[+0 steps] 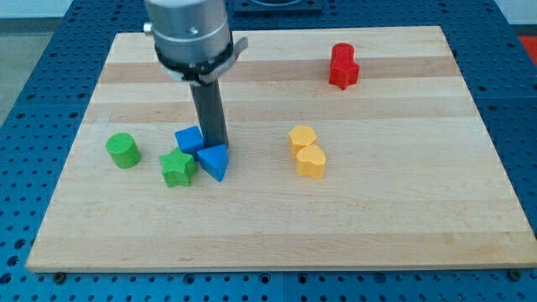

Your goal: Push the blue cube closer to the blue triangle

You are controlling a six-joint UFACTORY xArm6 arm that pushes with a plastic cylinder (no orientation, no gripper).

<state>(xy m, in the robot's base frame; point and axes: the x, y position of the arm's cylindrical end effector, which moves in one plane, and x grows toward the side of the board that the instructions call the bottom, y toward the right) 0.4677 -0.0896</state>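
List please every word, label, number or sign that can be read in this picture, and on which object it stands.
None: no readable text appears anywhere in the camera view.
The wooden board, the blue cube, the blue triangle, the other coloured blocks and the rod ending in my tip carry no visible letters, numbers or signs.

The board [277, 210] is showing as pale wood, its planks glued side by side, with fine grain and a smooth, faintly satin finish. The surface under it [25, 101] is looking like blue painted metal dotted with holes. The blue cube [189, 139], blue triangle [214, 160], green star [177, 168], green cylinder [123, 150], two yellow blocks [307, 152] and red blocks [343, 67] are looking like smooth matt plastic. The rod [209, 113] is appearing dark and matt, hanging from a brushed grey metal housing [189, 33].
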